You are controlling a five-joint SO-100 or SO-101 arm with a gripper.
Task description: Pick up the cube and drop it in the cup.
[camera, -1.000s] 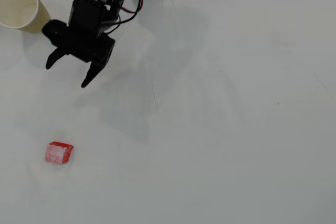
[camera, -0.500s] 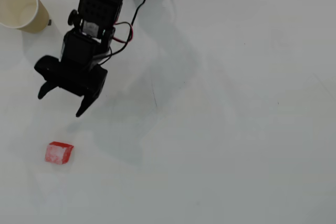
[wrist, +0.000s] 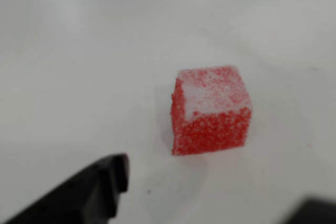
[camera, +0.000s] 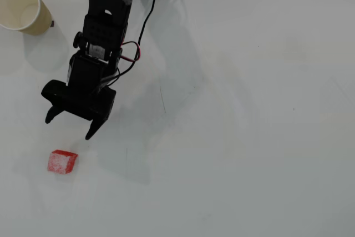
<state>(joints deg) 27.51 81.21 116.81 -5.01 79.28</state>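
The cube [camera: 61, 161] is a small red block with whitish scuffed faces, lying on the white table at the lower left of the overhead view. In the wrist view the cube [wrist: 211, 109] sits just right of centre, ahead of the fingers. My black gripper [camera: 69, 126] hangs open a little above and to the right of it in the overhead view, with nothing between its fingers. One dark fingertip [wrist: 100, 187] shows at the wrist view's bottom left. The tan cup [camera: 22, 8] with a cream inside stands upright at the top left corner.
The black arm [camera: 102, 26] with red and black wires comes down from the top edge. Its shadow lies on the white table [camera: 249, 137] to the right of the arm.
The arm has swung down the overhead picture, away from the cup and toward the cube. The gripper has stayed open. Cube and cup have not moved.
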